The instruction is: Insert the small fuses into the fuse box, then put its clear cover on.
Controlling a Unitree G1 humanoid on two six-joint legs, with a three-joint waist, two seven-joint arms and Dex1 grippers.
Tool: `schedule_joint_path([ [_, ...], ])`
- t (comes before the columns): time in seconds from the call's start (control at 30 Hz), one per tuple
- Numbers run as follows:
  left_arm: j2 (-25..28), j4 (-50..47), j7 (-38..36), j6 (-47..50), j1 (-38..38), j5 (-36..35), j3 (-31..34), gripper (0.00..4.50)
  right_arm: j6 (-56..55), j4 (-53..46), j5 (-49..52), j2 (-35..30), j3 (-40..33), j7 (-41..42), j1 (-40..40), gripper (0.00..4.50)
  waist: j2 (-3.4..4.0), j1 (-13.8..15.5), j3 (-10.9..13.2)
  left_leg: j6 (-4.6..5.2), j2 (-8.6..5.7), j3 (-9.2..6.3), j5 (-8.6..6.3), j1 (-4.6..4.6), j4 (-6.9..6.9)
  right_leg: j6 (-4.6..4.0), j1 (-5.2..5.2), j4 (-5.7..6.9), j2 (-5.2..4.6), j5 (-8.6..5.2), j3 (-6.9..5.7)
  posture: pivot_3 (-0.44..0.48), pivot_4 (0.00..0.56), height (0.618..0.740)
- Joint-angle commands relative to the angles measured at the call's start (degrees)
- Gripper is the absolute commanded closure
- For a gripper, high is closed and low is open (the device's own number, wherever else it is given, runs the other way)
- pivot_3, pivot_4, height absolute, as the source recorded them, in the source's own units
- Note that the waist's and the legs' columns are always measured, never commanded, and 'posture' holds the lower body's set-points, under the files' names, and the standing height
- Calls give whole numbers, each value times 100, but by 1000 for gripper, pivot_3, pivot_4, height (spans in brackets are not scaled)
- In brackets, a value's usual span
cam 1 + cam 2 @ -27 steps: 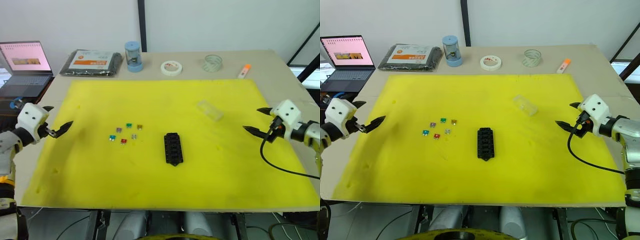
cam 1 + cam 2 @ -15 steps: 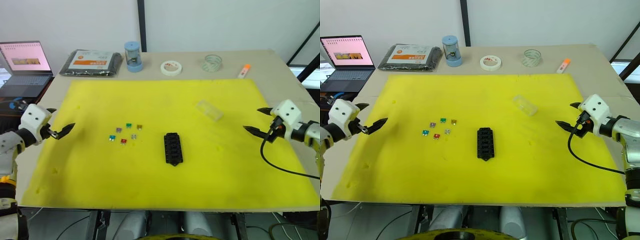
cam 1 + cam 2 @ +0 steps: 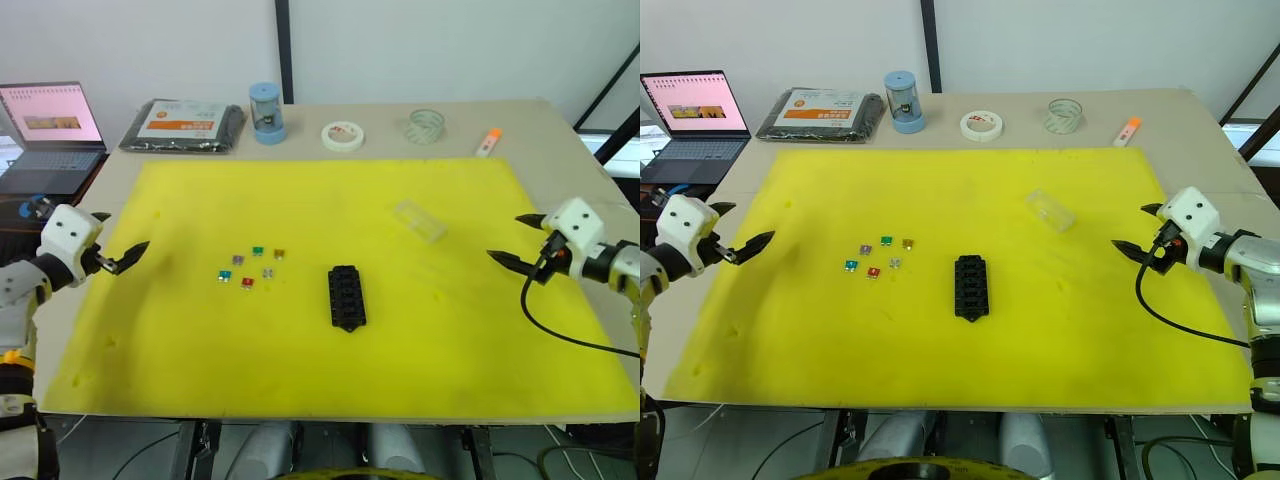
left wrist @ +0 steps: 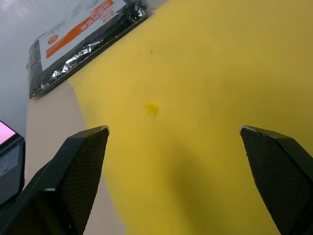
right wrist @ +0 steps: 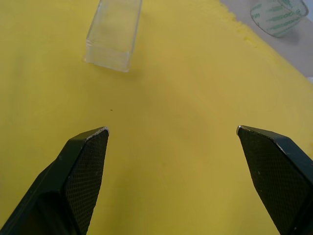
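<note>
The black fuse box [image 3: 346, 297] lies in the middle of the yellow mat [image 3: 330, 190]. Several small fuses [image 3: 250, 266] in teal, brown, blue, red, purplish and grey lie loose just left of it. The clear cover [image 3: 419, 220] rests on the mat to the back right, and also shows ahead of my right gripper's fingers as a clear block [image 5: 113, 34]. My left gripper [image 3: 125, 232] hovers open at the mat's left edge, well left of the fuses. Over the mat's right edge my right gripper [image 3: 504, 238] is open, holding nothing.
Behind the mat stand a black packet with an orange label [image 3: 183, 124], a blue cylinder [image 3: 267, 112], a white tape roll [image 3: 342, 135], a clear tape roll [image 3: 426, 125] and an orange marker [image 3: 488, 141]. A laptop [image 3: 45, 130] sits at the far left.
My left gripper has shifted only slightly at the mat's left edge. The right gripper and the things on the mat are where they were.
</note>
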Motion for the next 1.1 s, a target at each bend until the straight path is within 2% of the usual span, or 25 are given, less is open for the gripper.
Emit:
schedule_joint_path([
  [0.03, 43, -260, 190, -16, 37, 23, 125, 13, -24, -156, 88, -71, -231, -40, -14, 47, 0, -2, 0, 0, 0, 0, 0, 0, 0, 0, 0, 0, 0, 0, 0, 0, 150, 740],
  [0.23, -23, -328, 475, 200, 29, -2, 146, 13, -52, -250, 47, -84, -277, -151, 151, 47, 0, 3, 0, 0, 2, 1, 0, 0, 0, 0, -1, 0, -3, 0, 1, 0, 150, 740],
  [0.5, 160, -459, -484, 984, -201, -716, 215, 13, 541, -597, 295, -50, -417, -311, -175, 47, 0, -12, 0, 0, 6, 2, 0, 0, 0, 0, -2, 0, 1, 0, 2, 0, 150, 740],
  [0.63, 329, -905, -1192, 2391, -146, -1514, 353, 13, 726, -1011, 420, -59, -354, -138, -145, 47, 1, -7, 0, 1, 8, 2, -1, -3, 0, -1, -6, 0, 9, 0, 3, 0, 150, 740],
  [0.73, 511, -1350, -1527, 3449, -83, -2147, 578, 13, 1274, -1714, 832, 20, -334, 31, -218, 47, 1, -18, 1, 1, 9, 2, -1, -4, 0, -1, -8, 1, 11, 0, 6, 0, 150, 740],
  [0.93, 749, -1713, -1659, 4836, -191, -2783, 774, 13, 2261, -2986, 1591, 262, -67, 224, -515, 47, 4, -24, 4, 0, 31, 4, -2, -1, 0, -7, -7, -2, 31, 3, 12, 0, 150, 740],
  [1.1, 1056, -1908, -1766, 6571, -265, -3431, 723, 13, 3131, -4437, 2350, 749, 601, 230, -846, 47, -1, -20, 5, -2, 50, 5, -4, -6, -4, -12, -13, -10, 42, 6, 14, 0, 150, 740],
])
